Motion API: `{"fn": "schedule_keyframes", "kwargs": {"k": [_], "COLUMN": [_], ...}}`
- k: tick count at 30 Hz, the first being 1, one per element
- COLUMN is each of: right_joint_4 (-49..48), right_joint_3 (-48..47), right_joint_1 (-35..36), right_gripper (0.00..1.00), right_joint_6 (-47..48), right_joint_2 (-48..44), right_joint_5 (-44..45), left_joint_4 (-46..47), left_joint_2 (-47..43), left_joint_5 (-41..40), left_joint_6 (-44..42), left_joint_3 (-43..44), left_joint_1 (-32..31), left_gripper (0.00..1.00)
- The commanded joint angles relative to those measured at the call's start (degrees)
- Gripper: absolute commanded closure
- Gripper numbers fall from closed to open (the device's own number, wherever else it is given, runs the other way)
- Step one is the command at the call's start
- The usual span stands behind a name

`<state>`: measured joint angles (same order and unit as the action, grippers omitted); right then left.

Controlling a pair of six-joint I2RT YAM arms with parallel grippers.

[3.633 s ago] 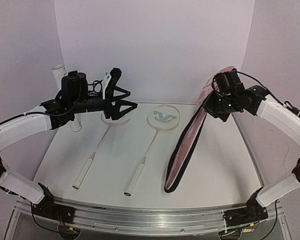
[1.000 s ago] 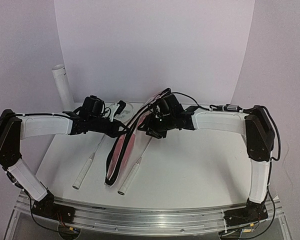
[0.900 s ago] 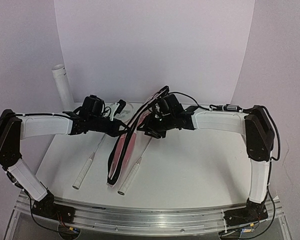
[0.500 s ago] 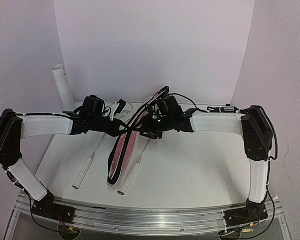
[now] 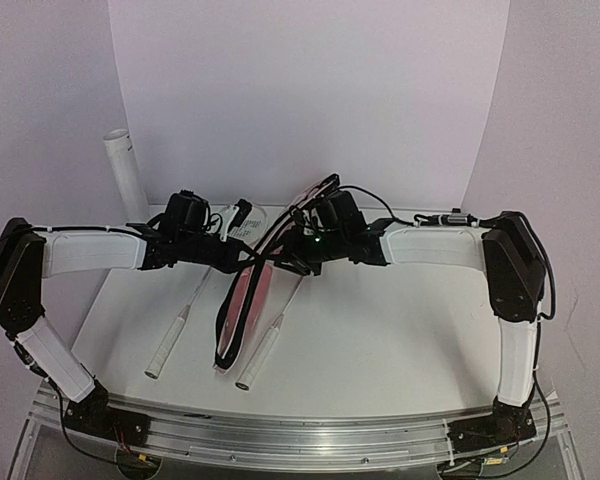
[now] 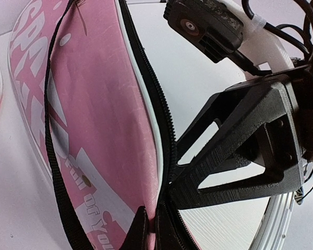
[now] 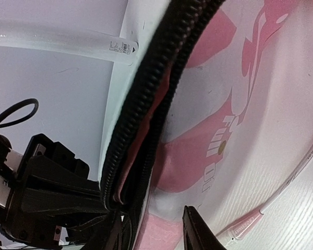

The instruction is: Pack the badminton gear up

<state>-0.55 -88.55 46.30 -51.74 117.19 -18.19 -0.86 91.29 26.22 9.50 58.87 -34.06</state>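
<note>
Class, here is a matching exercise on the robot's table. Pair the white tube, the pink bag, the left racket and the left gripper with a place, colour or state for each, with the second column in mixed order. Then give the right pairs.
Column one
1. white tube
2. pink bag
3. left racket
4. left gripper

Column two
A. pinched shut on the bag's black edge
B. lies flat, just left of the bag
C. stands upright at the far left
D. carries white lettering and a black strap

Pairs: 1-C, 2-D, 3-B, 4-A
</note>
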Motion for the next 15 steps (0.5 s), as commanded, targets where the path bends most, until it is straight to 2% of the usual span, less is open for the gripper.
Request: {"fn": "schedule_keyframes", "kwargs": {"k": [1, 5, 15], "right_joint_4": [-2.4, -2.3, 0.4], "right_joint_3": [-0.9, -1.0, -7.3], "right_joint_1": [0.4, 0.4, 0.4], "right_gripper": [0.66, 0.69, 0.65], "right_joint_6": [-0.6, -1.6, -2.7], "right_joint_2": [-0.2, 1.1, 7.5], "right_joint_5": [0.4, 1.8, 2.2], "left_joint_4": [5.4, 5.6, 6.4], "left_joint_2": [0.2, 0.4, 1.9], "left_joint_5": [0.5, 1.0, 1.8], "left_joint_6": [-0.1, 0.1, 0.6], "left_joint_3": [2.8, 3.1, 4.0], "left_joint_1": [0.1, 0.0, -0.1], "left_gripper": [1.0, 1.0, 1.0]}}
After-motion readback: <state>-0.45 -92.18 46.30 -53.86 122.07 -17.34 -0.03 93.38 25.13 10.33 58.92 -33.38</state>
